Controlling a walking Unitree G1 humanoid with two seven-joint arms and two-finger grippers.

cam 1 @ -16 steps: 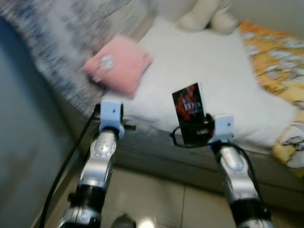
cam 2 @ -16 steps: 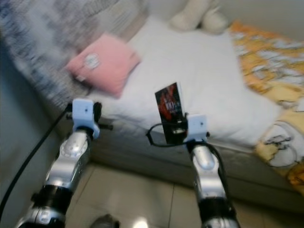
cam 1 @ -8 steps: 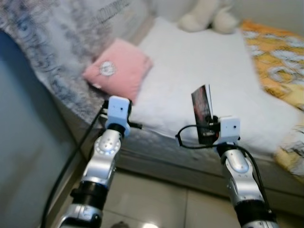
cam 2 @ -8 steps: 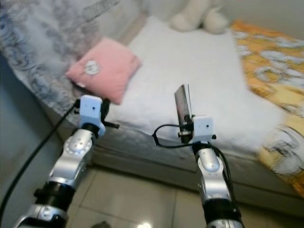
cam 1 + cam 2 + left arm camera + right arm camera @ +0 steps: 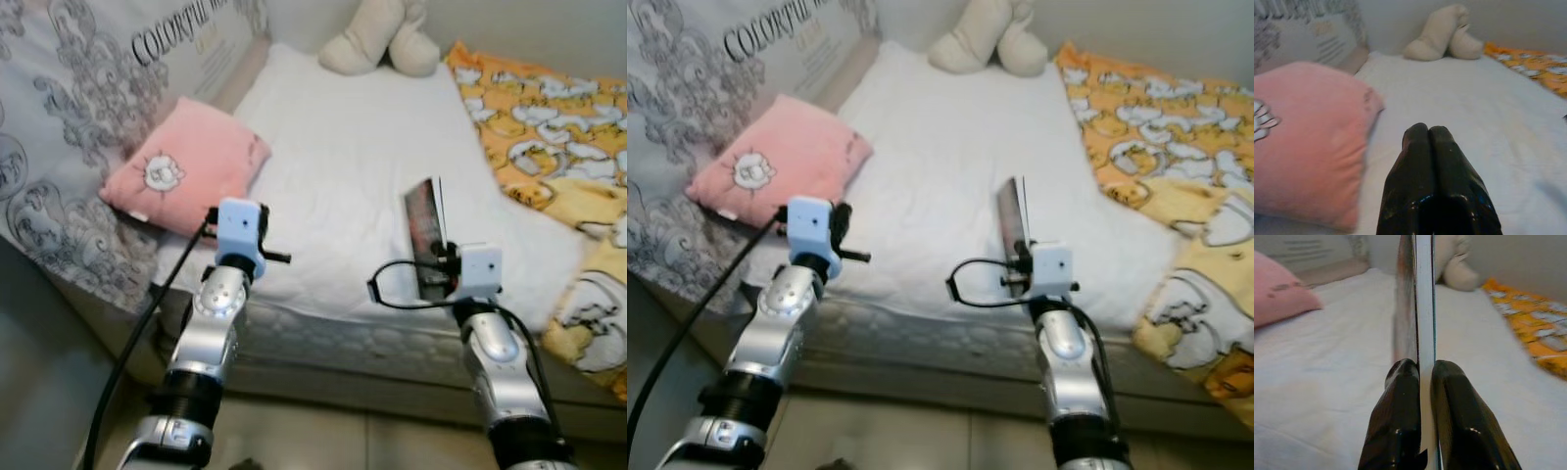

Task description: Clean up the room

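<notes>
Book [image 5: 426, 233], thin and dark-covered, stands upright and edge-on, pinched between the fingers of the right gripper [image 5: 1420, 377] above the near edge of the white mattress [image 5: 343, 166]; held by its lower end, probably so it can be carried off and tidied; the left gripper [image 5: 1428, 131] hovers empty with fingers pressed together, near the pink pillow [image 5: 186, 171]; a cream plush toy [image 5: 377, 39] sits at the far end.

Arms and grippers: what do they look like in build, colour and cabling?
Both arms are silver metal with black joint rings. Each wrist carries a pale blue-white boxy block with a small dark dot. The left gripper and right gripper have glossy black, rounded, tapering fingers. A black cable trails along the left arm; another loops beside the right wrist.
</notes>
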